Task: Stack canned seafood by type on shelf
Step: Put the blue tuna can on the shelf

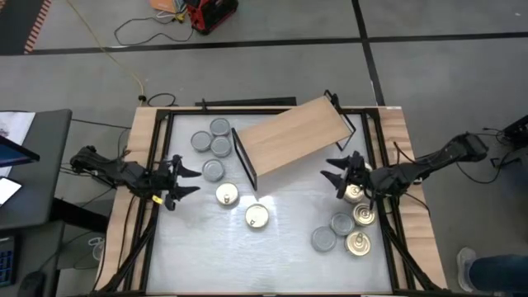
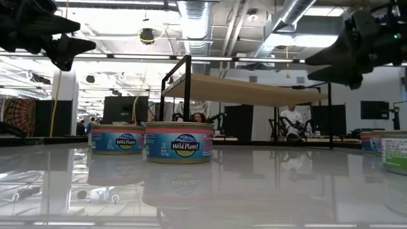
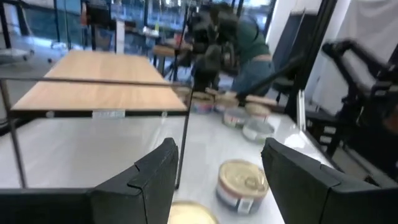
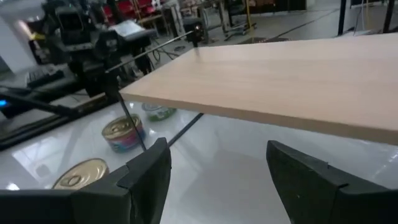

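Tins are lying scattered on the white worktop point(image 1: 280, 247), none on the shelf point(image 1: 293, 136), which is standing at an angle across the far middle with its board bare. Four grey-topped tins point(image 1: 213, 144) are clustering beside the shelf's left end, two gold-lidded tins point(image 1: 256, 216) are sitting in front of it, and a mixed group point(image 1: 351, 231) is lying at the right.

The left pincer point(image 1: 183, 181) is hovering near the grey cluster with its fingers apart and nothing between them; the right pincer point(image 1: 337, 175) is hanging over the mixed group, likewise apart and empty.

Judging from this layout, a descending finger could be nudging a neighbour, since the tins are sitting close together, some touching. The skewed shelf could also be catching a pincer on its black frame point(image 1: 245, 165).

Labels are hard to read from above, so type is probably only distinguishable by lid colour. One right-hand tin is partly hidden under the right pincer.
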Robot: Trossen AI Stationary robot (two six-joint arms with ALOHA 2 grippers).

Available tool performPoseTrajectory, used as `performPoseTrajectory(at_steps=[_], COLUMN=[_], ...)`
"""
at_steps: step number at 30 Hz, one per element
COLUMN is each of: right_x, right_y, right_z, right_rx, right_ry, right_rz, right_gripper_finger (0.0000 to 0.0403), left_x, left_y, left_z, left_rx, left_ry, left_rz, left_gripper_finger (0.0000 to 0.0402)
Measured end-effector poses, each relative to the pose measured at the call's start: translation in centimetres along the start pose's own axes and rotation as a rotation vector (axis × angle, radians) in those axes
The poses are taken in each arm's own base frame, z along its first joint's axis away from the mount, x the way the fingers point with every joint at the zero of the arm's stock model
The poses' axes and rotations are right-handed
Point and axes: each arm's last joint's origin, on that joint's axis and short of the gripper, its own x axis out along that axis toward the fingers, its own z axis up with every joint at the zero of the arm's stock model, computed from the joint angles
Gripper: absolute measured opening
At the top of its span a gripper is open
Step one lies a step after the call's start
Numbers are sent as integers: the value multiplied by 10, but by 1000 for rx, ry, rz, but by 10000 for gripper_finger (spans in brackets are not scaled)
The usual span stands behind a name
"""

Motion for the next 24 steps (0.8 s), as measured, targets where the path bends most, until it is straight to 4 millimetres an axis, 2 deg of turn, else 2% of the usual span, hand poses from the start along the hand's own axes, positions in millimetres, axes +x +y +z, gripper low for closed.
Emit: performPoseTrajectory(at_steps=[4, 11, 17, 24], right_x=[8, 28, 48, 67], right_y=[11, 42, 71, 94], right_z=[3, 19, 37, 24], right_rx=[-18, -94, -205, -159], right_ry=[53, 119, 116, 202], right_rz=[35, 96, 102, 139], right_gripper_finger=[286, 286, 285, 285], left_x=[-5, -1, 17, 46], left_y=[1, 0, -12, -29], left_z=[6, 1, -2, -18], left_rx=[-4, -4, 8, 79], left_ry=[58, 117, 170, 299], left_rz=[-4, 7, -53, -79], left_gripper_finger=[224, 224, 224, 224])
